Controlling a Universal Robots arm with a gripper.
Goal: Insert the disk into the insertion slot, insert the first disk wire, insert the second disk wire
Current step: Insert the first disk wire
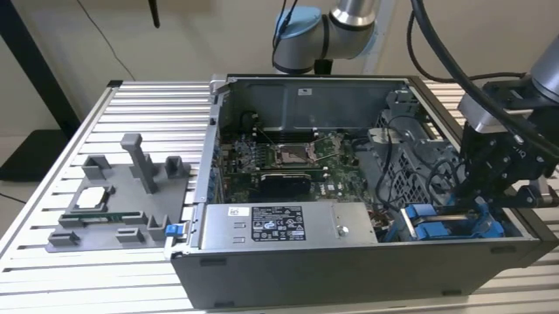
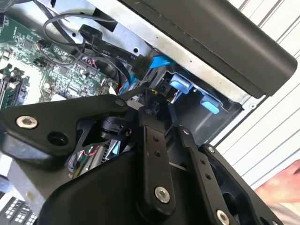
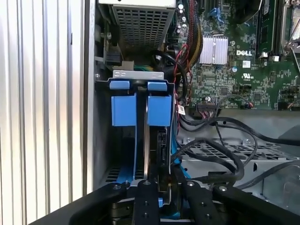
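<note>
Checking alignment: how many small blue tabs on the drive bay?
2, adjacent in the first wrist view: one tab nearer the case wall, one tab nearer the circuit board. More may be hidden.

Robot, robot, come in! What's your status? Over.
Hand low at the insertion slot. Blue-framed disk looks seated there. Black cables crowd close by.
</note>
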